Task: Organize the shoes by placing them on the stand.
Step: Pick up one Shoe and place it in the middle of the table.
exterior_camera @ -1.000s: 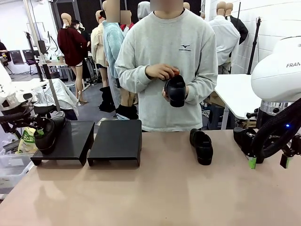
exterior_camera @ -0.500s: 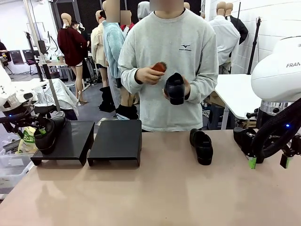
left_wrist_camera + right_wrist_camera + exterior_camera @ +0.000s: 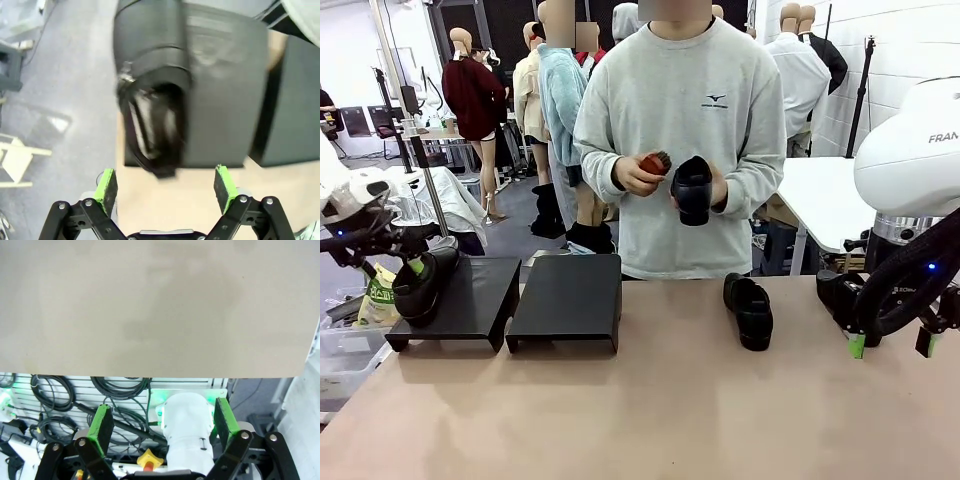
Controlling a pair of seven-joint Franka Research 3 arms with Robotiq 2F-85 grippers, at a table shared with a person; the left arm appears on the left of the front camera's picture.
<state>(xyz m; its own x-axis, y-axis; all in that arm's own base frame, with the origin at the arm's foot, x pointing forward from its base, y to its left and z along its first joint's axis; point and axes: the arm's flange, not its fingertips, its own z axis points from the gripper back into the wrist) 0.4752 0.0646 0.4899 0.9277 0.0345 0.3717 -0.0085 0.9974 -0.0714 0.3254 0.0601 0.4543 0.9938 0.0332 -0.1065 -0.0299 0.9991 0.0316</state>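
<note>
**Black shoe up on one riser, the rest to come**

My left hand (image 3: 165, 177) hangs with its fingers wide apart and nothing between them. Just ahead of it the first shoe (image 3: 150, 125) lies on the left riser (image 3: 225, 100), right at the outer edge, and it seems to overhang that edge a little. From the front a green pad sits close beside that shoe; I cannot tell whether it touches. The right riser (image 3: 570, 295) stands just beside the left one, its top bare. My right hand (image 3: 890, 345) is well apart from all this, at the right end of the counter (image 3: 640, 420), with its fingers also spread and gripping nothing.

I judge the job barely begun: one shoe is on the stand. The counter shoe (image 3: 750, 312) lies near the far edge, right of the middle; it may be two lying close together, but I cannot separate them. Across from me the person (image 3: 670, 100) has the held shoe (image 3: 692, 190) at chest height and a small reddish thing (image 3: 655, 163) in the other fist. Those shoes are not yet on the stand, and my right hand is nearer the counter shoe.

Underneath it all, the counter is smooth, matte tan. Beyond it I see grey floor, a white table (image 3: 820, 195) at far right and a clear bin (image 3: 340, 355) low at the left.
</note>
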